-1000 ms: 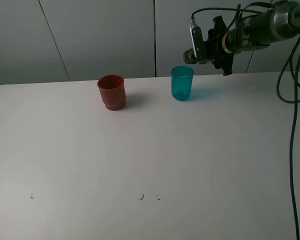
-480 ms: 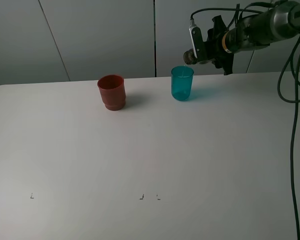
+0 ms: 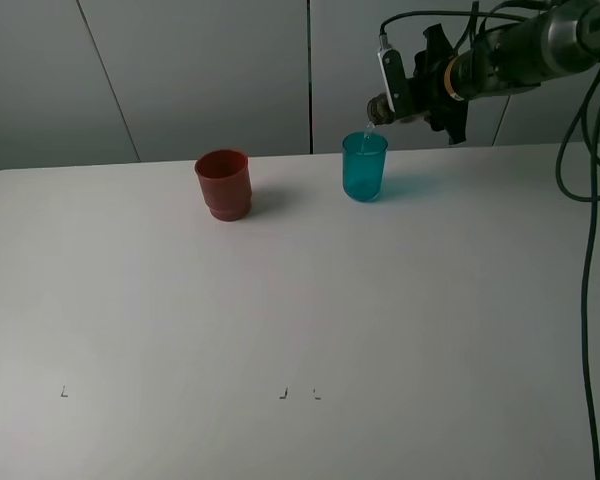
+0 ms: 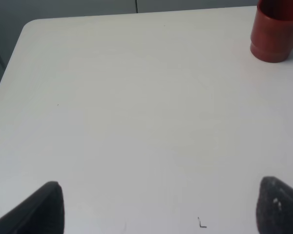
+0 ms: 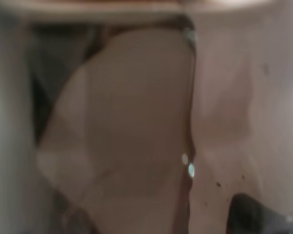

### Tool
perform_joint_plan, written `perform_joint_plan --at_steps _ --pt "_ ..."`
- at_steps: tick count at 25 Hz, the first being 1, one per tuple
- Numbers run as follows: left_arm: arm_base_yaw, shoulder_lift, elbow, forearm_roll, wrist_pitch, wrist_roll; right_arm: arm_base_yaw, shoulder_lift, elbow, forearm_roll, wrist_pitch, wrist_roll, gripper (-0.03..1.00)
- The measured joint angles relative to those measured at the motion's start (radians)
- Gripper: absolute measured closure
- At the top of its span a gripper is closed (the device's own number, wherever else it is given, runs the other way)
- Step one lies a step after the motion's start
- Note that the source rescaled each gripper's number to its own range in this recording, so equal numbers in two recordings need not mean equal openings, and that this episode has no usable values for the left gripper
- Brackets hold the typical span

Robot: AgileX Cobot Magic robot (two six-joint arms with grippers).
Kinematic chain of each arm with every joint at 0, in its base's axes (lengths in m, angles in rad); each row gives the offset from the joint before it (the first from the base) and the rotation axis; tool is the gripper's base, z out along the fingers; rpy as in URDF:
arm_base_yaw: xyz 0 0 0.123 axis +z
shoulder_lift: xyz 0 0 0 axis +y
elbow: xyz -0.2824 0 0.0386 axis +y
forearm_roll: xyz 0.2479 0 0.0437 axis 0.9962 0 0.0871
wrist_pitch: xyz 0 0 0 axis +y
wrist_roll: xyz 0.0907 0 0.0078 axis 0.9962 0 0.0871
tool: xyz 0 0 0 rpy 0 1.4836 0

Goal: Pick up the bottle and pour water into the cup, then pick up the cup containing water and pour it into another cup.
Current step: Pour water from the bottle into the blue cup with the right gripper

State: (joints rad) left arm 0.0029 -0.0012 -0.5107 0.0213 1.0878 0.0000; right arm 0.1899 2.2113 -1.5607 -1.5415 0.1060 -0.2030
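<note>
Overhead, high view first. Right arm enters from the upper right and reaches roughly level toward the left, above the far edge of the white table (image 3: 300, 330). Wrist is rolled over. Right gripper (image 3: 408, 98) is closed tight on the bottle (image 3: 378, 108), which is tipped well off upright; only its neck shows clearly past the gripper, the mouth pointing down and to the left. The neck sits just above the rim of the cup (image 3: 365, 167), apart from it. A thin pale thread of water (image 3: 368, 130) shows between mouth and rim. The cup stands upright near the far edge, right of centre. Another cup (image 3: 223, 184) stands upright to its left, well apart from it. Dark cables (image 3: 584, 260) hang down the right side. Left arm is not in this view.

Left wrist view. Left gripper (image 4: 163, 209) hangs over bare table, looking down at it on a slant. Two dark fingertips (image 4: 46, 209) show at the frame's lower corners, spread wide, nothing between them. The red cup (image 4: 276, 34) is far from the fingers, partly cut off by the frame edge. One small pen mark (image 4: 201, 224) lies on the table between the fingertips.

Right wrist view. Frame is filled by blurred, clear brownish plastic, the bottle (image 5: 122, 126), pressed close to the lens. Fingers cannot be made out here. A dark blur in one corner; cannot tell what it is.
</note>
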Motion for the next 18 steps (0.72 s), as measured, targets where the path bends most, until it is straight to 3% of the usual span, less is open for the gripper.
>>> perform_joint_plan --at_steps 18 --pt "0.0 0.0 0.0 0.0 0.0 0.0 0.0 0.0 -0.008 -0.037 0.0 -0.001 0.97"
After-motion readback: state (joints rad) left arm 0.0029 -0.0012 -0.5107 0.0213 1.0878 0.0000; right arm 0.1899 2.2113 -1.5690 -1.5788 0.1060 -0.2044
